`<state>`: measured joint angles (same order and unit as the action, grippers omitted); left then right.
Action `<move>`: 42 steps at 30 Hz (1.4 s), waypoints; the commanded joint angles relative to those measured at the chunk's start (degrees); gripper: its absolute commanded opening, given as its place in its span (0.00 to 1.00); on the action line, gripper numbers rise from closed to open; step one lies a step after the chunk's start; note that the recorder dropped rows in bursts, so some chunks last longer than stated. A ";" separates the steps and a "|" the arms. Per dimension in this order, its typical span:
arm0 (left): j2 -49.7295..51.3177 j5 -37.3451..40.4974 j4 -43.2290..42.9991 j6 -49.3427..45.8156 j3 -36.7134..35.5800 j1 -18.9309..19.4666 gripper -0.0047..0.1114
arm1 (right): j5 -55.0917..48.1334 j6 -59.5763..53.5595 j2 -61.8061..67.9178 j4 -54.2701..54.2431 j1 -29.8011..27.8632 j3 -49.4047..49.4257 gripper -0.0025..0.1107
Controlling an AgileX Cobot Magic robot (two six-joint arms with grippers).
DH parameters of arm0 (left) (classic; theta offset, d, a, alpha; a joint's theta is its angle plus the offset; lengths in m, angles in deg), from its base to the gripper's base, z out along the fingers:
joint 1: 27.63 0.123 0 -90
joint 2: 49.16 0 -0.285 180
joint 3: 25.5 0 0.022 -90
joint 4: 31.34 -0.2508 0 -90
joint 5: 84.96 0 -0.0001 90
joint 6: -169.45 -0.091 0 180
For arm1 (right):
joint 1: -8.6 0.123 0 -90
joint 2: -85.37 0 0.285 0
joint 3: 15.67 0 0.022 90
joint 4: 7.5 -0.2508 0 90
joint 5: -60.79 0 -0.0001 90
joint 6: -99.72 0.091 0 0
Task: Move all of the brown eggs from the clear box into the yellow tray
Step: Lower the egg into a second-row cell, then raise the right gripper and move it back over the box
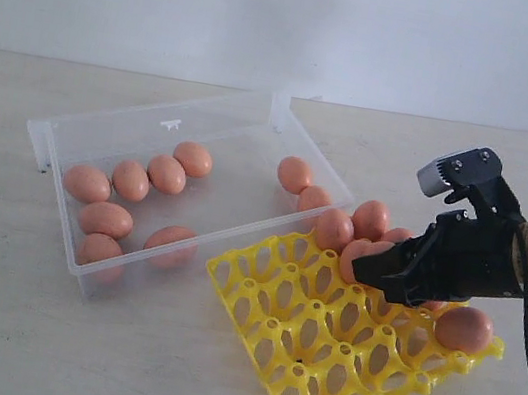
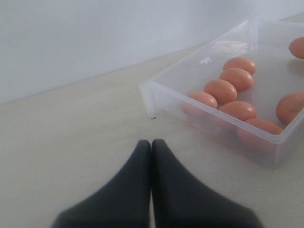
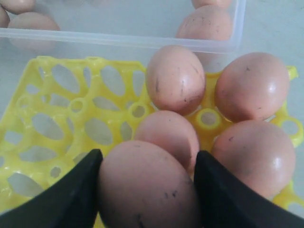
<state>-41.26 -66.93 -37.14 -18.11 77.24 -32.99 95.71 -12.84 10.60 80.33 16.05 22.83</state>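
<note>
your right pincer is grasping a brown egg, with one black finger on each side of it, low over the yellow tray in the lower right of the exterior frame. the held egg sits just beside other brown eggs resting in the tray's cups at its far end, next to the clear box. one more egg lies alone at the tray's right edge. the clear box stands at centre left on the pale surface, and you cannot tell whether its near wall touches the tray's corner. nine eggs are in the box: seven clustered at its left end and two at its right end. your left pincer is clenched, fingertips pressed together with nothing between them, over the surface near the box's end wall.
</note>
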 commanded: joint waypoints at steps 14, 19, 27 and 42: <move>-0.11 -0.48 0.45 -0.02 0.05 0.04 0.00 | 1.24 2.19 -0.35 -1.27 0.05 -0.12 0.52; -0.11 -0.48 0.45 -0.02 0.05 0.04 0.00 | 5.55 10.22 -8.07 -2.81 0.05 -3.30 0.52; -0.11 -0.48 0.45 -0.02 0.05 0.04 0.00 | 3.58 15.76 -15.46 -5.73 17.98 -18.22 0.46; -0.11 -0.48 0.45 -0.02 0.05 0.04 0.00 | -72.87 -17.91 7.98 -16.38 43.45 -44.42 0.02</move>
<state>-41.26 -66.93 -37.14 -18.11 77.24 -32.99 40.37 -10.57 15.91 76.84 59.51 -17.63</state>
